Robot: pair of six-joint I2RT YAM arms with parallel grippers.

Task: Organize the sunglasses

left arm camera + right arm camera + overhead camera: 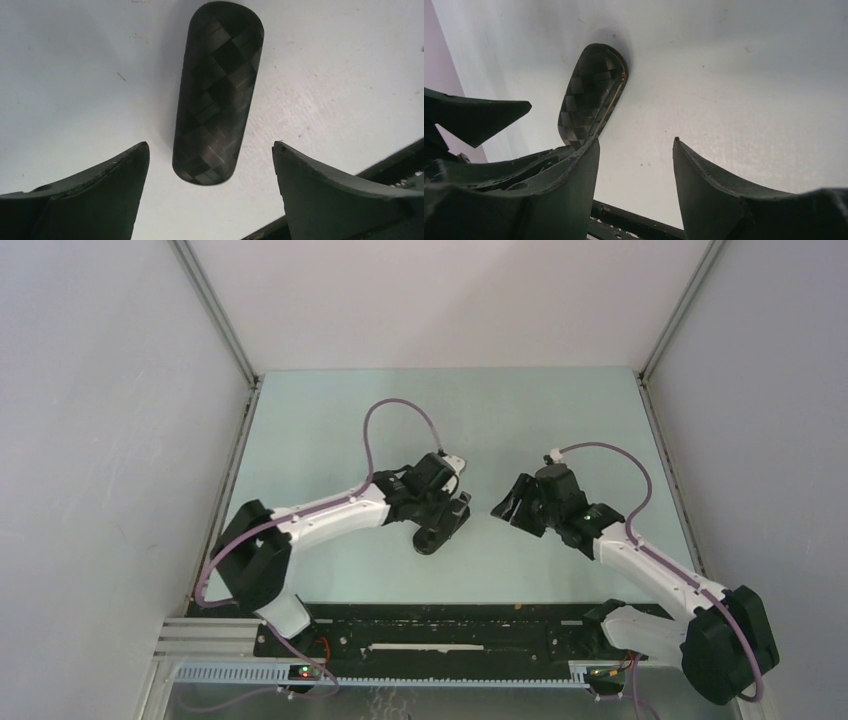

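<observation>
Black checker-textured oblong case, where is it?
The case lies on the pale table under the left pincer, near end between the open fingers in the left wrist view; the right pincer is just to its right.

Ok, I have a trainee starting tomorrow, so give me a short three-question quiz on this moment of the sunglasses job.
1. True or false: the black checker-textured oblong case lies closed on the pale table.
2. Multiple choice: the left tool is A) open, with the case's near end showing between its fingers; B) shut on the case; C) out of every view.
3. Fill in: the right tool is ____ and holds nothing.

Key: 1 true; 2 A; 3 open.
</observation>
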